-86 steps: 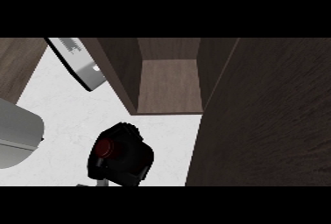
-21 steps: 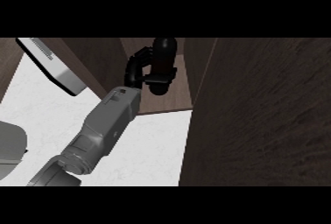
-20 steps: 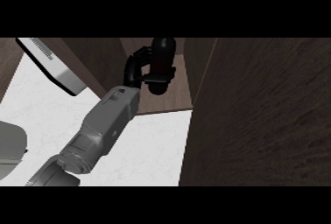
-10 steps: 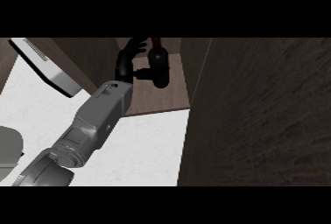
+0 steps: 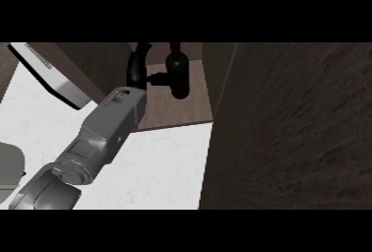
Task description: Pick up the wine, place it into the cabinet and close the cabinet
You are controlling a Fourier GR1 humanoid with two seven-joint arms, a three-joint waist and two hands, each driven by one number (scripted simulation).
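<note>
The wine bottle (image 5: 177, 74) is dark with a red cap and stands inside the open cabinet (image 5: 181, 115), near its right wall. My left hand (image 5: 137, 69) has reached into the cabinet just left of the bottle. Its fingers arc upward beside the bottle, and one digit touches the bottle's side. A narrow gap shows between the arced fingers and the glass. The grey forearm (image 5: 109, 123) runs in from the lower left. My right hand shows nowhere.
The open cabinet door (image 5: 291, 123) fills the right of the view as a dark wood panel. A white counter (image 5: 160, 167) lies below the cabinet. A light grey slab (image 5: 51, 74) sits at the upper left and a rounded grey object (image 5: 11, 167) at the left edge.
The hand carried the bottle from the counter up into the cabinet. In the last second the fingers have drawn leftward off the bottle, which stays where it was.
</note>
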